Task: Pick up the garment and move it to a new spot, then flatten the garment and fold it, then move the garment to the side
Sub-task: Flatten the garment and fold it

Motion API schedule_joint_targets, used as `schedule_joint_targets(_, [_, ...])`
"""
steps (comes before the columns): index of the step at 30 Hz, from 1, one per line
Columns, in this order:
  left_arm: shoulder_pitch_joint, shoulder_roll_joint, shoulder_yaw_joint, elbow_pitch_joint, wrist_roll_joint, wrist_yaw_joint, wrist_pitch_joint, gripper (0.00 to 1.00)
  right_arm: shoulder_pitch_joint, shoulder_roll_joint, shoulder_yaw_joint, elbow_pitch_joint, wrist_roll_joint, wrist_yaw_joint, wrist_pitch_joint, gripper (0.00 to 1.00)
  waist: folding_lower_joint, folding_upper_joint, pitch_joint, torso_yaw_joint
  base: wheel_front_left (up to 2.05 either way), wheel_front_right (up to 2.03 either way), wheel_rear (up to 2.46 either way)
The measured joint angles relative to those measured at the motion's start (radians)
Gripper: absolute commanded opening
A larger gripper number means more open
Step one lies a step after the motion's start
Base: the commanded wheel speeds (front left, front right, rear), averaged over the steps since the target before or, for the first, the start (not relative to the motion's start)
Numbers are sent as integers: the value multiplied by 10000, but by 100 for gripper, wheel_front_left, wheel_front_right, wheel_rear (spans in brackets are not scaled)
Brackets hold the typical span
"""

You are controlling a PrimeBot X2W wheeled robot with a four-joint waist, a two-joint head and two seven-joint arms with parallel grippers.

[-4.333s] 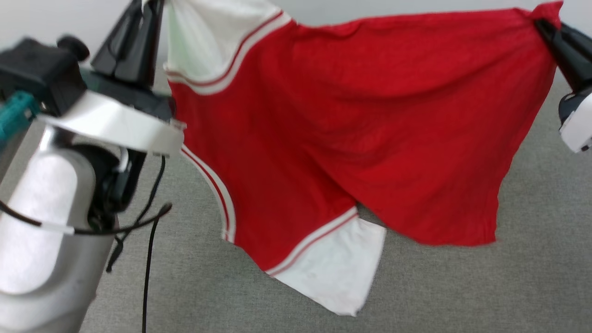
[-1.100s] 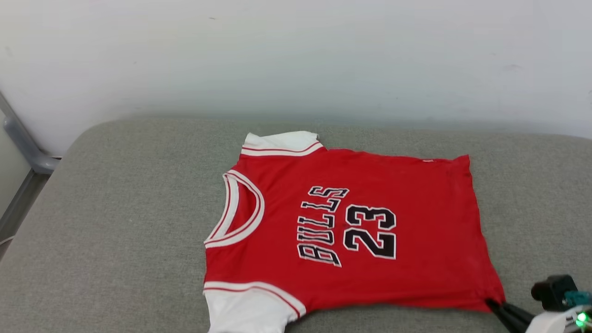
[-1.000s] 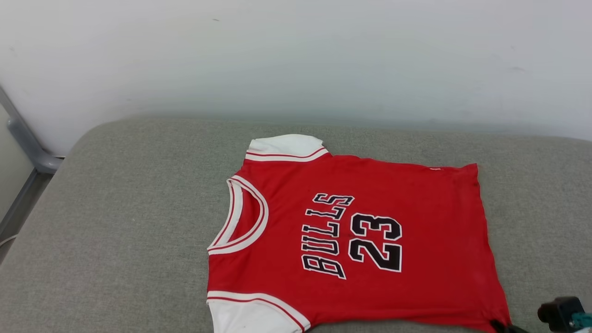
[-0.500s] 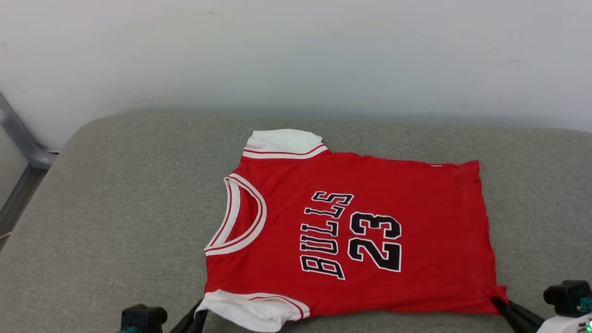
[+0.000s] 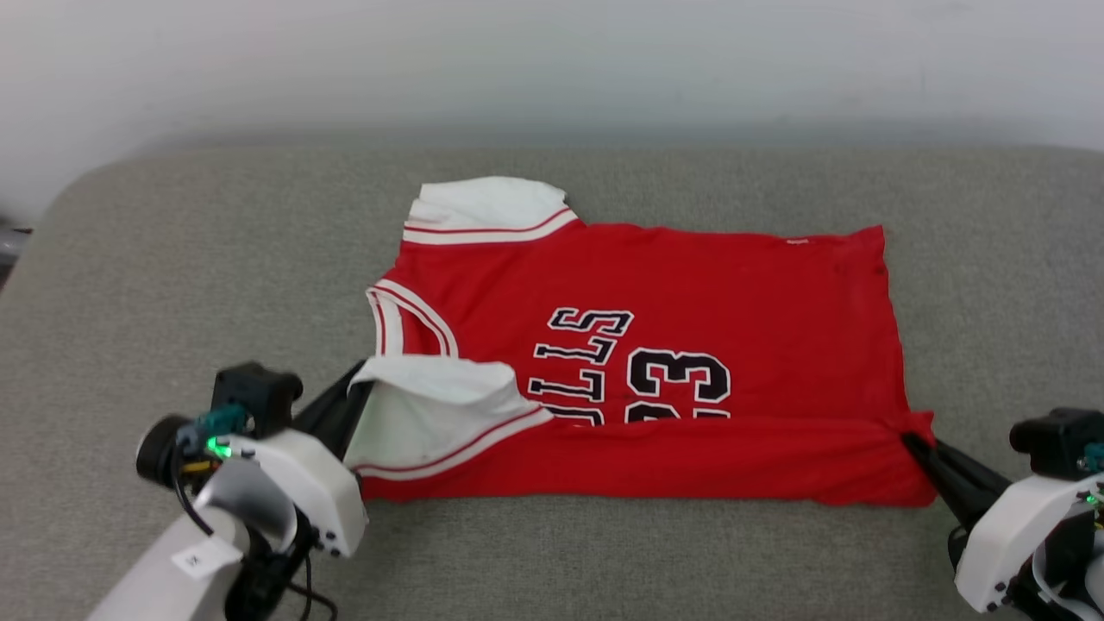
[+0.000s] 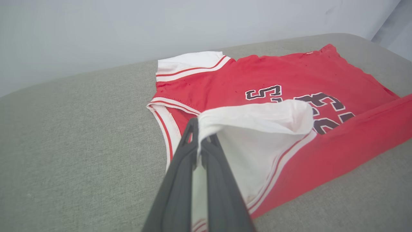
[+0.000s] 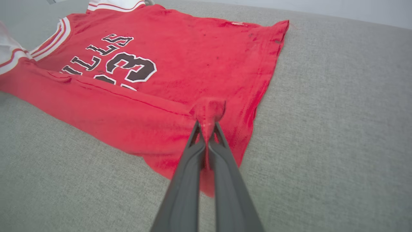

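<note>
The garment [image 5: 690, 285], a red jersey with white sleeves and black lettering, lies on the grey cushion [image 5: 172, 259]. Its near long edge is lifted and folded away from me over the lower part of the lettering. My left gripper [image 5: 358, 388] is shut on the near white sleeve [image 6: 257, 138], held above the collar. My right gripper [image 5: 910, 442] is shut on the near hem corner [image 7: 209, 111], raised slightly off the cushion. In the left wrist view my left gripper [image 6: 197, 141] pinches the sleeve's edge. In the right wrist view my right gripper [image 7: 207, 129] clamps bunched red cloth.
A pale wall [image 5: 552, 60] rises right behind the cushion's far edge. Bare grey cushion stretches to the left of the jersey and along the near side between my two arms.
Both grippers have lifted the jersey's near edge and carried it away from me, folding it over the lower lettering. The head camera has tilted down, bringing both arms further into view.
</note>
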Motion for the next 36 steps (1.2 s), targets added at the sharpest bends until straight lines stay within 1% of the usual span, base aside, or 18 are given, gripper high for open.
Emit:
schedule_joint_targets(6, [-1486,-61,-107,1070,215,-393,201,0,-605,194,-194,0,-29,-2,219,0,1,0,760,-215,0,0,0])
schedule_joint_targets(9, [-2002,-174,-167,1691,270,-485,219,0,-904,290,-182,134,-29,0,307,0,1,0,1124,-315,0,0,0])
schedule_joint_targets(14, [-2704,-385,-305,2943,245,-719,244,0,-1378,435,82,433,-50,0,443,0,1,0,1712,-438,0,0,0])
schedule_joint_targets(18, [-3059,-673,-531,4050,194,-901,167,0,-1696,499,280,671,-73,0,508,0,2,0,2111,-483,0,0,0])
schedule_joint_targets(22, [-3335,-934,-748,4936,61,-1012,-4,0,-1878,520,433,888,-71,0,483,0,0,0,2275,-488,0,0,0])
schedule_joint_targets(27, [-3595,-1221,-1035,5710,-230,-1103,-201,0,-1916,585,531,1024,-12,-2,368,0,-1,0,2153,-434,0,0,0])
schedule_joint_targets(28, [-3654,-1248,-1101,5841,-288,-1116,-222,29,-1914,589,522,1053,-12,-2,330,19,0,0,2098,-420,0,0,0])
schedule_joint_targets(29, [-3700,-1254,-1152,5983,-324,-1131,-265,88,-1906,596,499,1072,-8,-2,290,45,-1,0,2032,-401,0,0,0])
schedule_joint_targets(30, [-3721,-1244,-1235,6086,-336,-1135,-349,100,-1883,604,462,1070,10,-2,236,100,0,0,1955,-376,0,0,0])
schedule_joint_targets(33, [-3737,-1210,-1471,6211,-414,-1137,-464,100,-1782,631,247,970,12,-2,54,100,0,0,1684,-293,0,0,0])
schedule_joint_targets(36, [-3863,-1076,-1712,6004,-612,-1137,-389,100,-1430,612,4,773,15,-2,-27,100,-1,0,1359,-180,0,0,0])
